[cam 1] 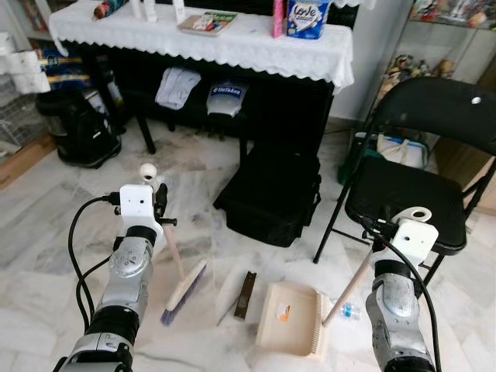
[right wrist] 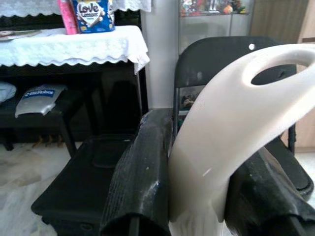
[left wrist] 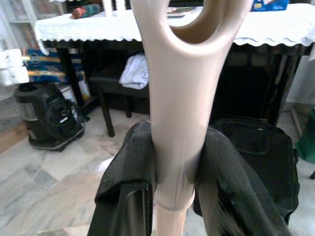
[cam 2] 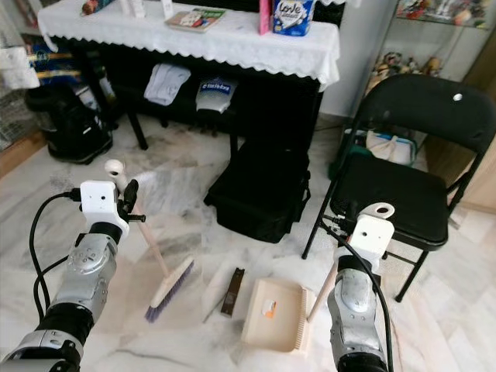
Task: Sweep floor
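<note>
Head views: the left end effector point(cam 1: 159, 203) pinches a broom point(cam 1: 183, 291) handle, bristles on the floor at seven o'clock. The right end effector point(cam 1: 378, 242) grips a dustpan point(cam 1: 291, 318) handle, pan flat at six o'clock to catch debris point(cam 1: 246, 295).

Left wrist: fingers point(left wrist: 130, 172) clamp the handle.

Right wrist: fingers point(right wrist: 142, 172) clamp likewise.

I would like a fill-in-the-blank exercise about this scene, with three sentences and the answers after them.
1. The left gripper is shut on the handle of the ____, whose bristles rest on the floor.
2. The right gripper is shut on the handle of the beige ____, which lies flat on the marble floor.
3. Between the two tools, a dark flat strip lies on the ____.

Missing words: broom; dustpan; floor
</note>
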{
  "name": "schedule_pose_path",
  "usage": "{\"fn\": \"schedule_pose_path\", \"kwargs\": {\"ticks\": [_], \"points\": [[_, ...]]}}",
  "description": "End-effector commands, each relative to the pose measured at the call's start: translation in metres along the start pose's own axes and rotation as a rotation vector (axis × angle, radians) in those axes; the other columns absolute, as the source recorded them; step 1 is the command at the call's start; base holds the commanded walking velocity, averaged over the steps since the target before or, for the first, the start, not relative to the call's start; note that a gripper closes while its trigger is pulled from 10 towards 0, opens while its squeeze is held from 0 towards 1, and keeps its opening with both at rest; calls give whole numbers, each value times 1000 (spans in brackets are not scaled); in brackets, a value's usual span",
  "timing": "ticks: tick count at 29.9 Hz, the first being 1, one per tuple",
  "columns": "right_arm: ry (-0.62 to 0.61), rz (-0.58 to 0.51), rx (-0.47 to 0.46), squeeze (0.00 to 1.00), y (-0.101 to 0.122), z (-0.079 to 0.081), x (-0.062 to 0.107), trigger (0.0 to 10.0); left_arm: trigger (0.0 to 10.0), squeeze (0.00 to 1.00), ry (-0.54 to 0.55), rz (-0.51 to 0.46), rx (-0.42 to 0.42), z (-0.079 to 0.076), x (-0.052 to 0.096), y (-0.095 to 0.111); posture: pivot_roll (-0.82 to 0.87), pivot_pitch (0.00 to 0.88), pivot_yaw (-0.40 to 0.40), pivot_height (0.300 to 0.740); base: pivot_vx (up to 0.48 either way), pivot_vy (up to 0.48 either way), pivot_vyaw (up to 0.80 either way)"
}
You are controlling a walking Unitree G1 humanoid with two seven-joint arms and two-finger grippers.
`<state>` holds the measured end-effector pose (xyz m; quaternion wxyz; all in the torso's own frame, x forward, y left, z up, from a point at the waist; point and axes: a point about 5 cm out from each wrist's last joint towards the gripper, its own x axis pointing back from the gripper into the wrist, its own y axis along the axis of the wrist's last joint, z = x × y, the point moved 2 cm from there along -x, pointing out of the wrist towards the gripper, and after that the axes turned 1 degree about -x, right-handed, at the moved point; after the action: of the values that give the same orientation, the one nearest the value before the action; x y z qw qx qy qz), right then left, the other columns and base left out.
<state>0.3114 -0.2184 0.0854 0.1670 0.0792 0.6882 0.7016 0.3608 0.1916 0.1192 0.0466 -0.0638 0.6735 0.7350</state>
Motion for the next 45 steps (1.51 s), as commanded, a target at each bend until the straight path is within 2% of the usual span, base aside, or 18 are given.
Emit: {"fn": "schedule_pose_path", "kwargs": {"ticks": [1, 9, 14, 26, 30, 45], "points": [[-1, -27, -19, 0, 8, 2, -3, 10000, 10000, 0, 13, -35, -2, 5, -3, 10, 23, 41, 4, 740, 0, 480, 0], [-4, -23, -21, 0, 7, 3, -4, 10000, 10000, 0, 12, -36, -4, 6, -4, 10, 26, 42, 6, 740, 0, 480, -755], [-6, -35, -20, 0, 8, 3, -4, 10000, 10000, 0, 12, -38, -11, 6, -4, 11, 28, 42, 8, 740, 0, 406, -85], [-12, -37, -29, 0, 9, 3, -4, 10000, 10000, 0, 6, -46, -24, 7, -6, 14, 31, 40, 11, 740, 0, 0, 0], [-15, -36, -32, 0, 9, 2, -4, 10000, 10000, 0, 4, -47, -32, 7, -6, 14, 31, 40, 11, 740, 0, 0, -780], [-6, -52, -22, 0, 11, 3, -4, 10000, 10000, 0, 7, -44, -34, 7, -5, 14, 32, 41, 8, 740, 315, 0, -104]]}}
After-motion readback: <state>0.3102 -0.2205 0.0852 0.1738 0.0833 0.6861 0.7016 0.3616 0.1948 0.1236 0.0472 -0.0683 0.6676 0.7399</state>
